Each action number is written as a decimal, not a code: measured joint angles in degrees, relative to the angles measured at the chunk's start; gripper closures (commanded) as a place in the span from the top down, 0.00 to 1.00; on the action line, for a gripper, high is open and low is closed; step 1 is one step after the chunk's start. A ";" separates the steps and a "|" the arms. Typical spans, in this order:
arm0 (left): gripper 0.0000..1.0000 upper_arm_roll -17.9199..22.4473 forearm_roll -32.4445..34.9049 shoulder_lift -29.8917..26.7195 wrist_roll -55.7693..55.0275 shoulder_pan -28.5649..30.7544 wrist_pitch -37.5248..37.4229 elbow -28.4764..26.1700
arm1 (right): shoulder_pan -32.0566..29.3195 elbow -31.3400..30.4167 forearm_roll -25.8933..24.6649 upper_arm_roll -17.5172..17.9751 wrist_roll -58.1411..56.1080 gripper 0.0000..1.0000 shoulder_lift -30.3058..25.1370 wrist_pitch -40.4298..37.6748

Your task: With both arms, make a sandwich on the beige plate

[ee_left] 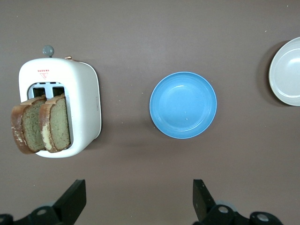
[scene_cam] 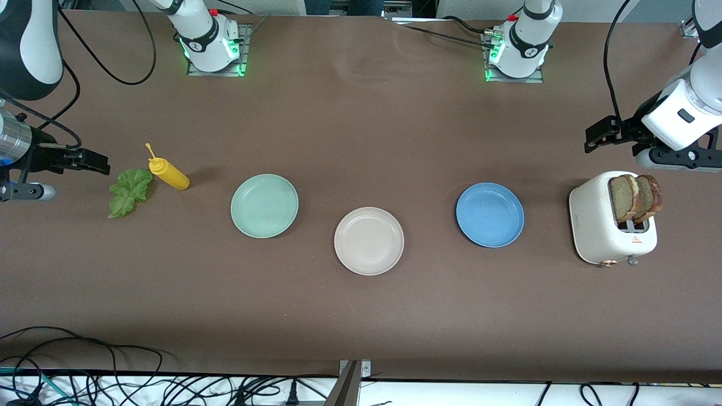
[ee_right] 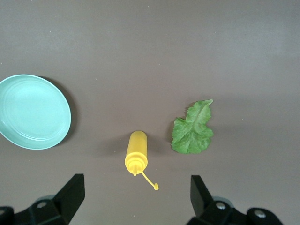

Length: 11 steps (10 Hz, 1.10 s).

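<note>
Nothing had been placed on the beige plate (scene_cam: 369,241), which lay at table centre between the mint plate (scene_cam: 264,206) and the blue plate (scene_cam: 489,215). Both bread slices (scene_cam: 635,197) stood in the toaster (scene_cam: 612,225); the lettuce (scene_cam: 130,192) lay at 9 o'clock of the mustard bottle (scene_cam: 168,173).

The left gripper (scene_cam: 606,131) was held spread above the table near the toaster, the right gripper (scene_cam: 84,160) spread near the lettuce.

A slice would best be pinched by its crust and lifted straight up.

The toaster's slots were shown in the front view and the left wrist view.

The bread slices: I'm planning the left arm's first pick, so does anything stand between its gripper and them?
Nothing visible does. The left gripper hangs open above the table by the toaster, and both bread slices stick up uncovered from its slots.
</note>
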 measured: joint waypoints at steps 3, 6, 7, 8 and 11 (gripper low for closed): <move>1.00 0.00 0.00 0.08 0.00 0.47 0.00 0.00 | -0.02 0.00 0.00 -0.02 0.00 1.00 0.00 0.00; 1.00 0.00 0.00 0.15 0.00 0.47 0.00 0.00 | -0.03 0.00 0.00 -0.02 0.00 1.00 0.00 0.00; 1.00 0.00 0.00 0.17 0.00 0.48 0.00 0.00 | -0.05 0.00 0.00 -0.03 0.00 1.00 0.00 0.00; 1.00 0.00 0.00 0.24 0.00 0.55 0.00 0.01 | -0.07 0.00 0.00 -0.04 0.00 1.00 0.00 0.00; 1.00 0.15 0.09 2.90 0.00 3.06 0.42 1.05 | -0.14 0.00 0.00 -0.10 0.00 1.00 0.00 0.00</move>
